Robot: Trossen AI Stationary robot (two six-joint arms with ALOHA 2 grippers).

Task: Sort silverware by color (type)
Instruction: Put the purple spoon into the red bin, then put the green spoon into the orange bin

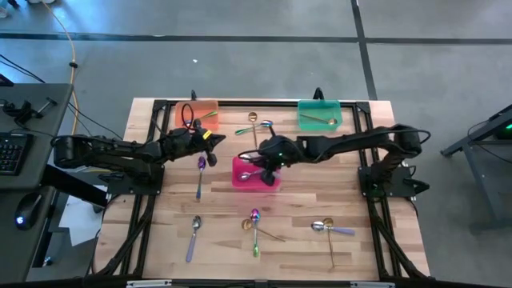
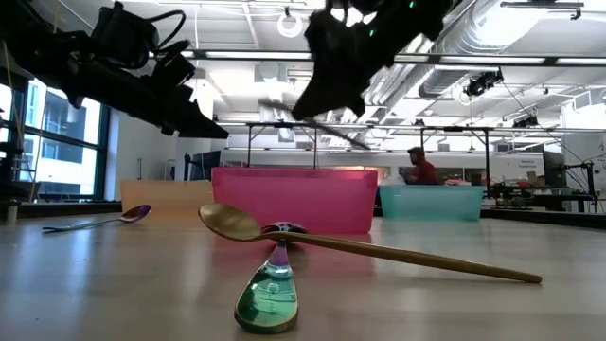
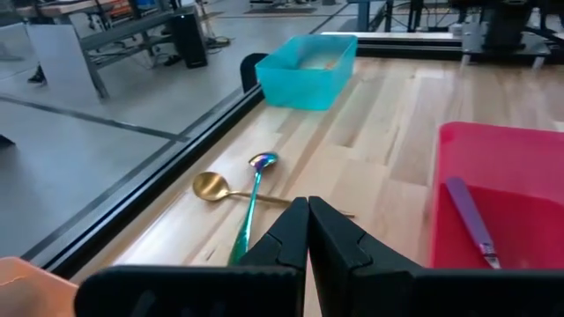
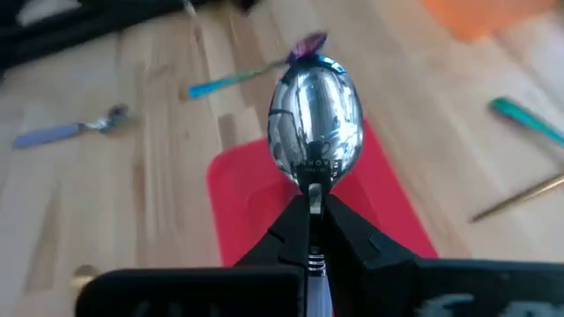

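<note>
We hold a shiny silver spoon (image 4: 315,119) in our right gripper (image 4: 314,204), jaws clenched on its neck above the pink bin (image 1: 242,172); left gripper (image 3: 307,231), clenched empty, hovers beside that bin.

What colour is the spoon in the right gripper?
Shiny silver spoon, clearest in the right wrist view.
</note>
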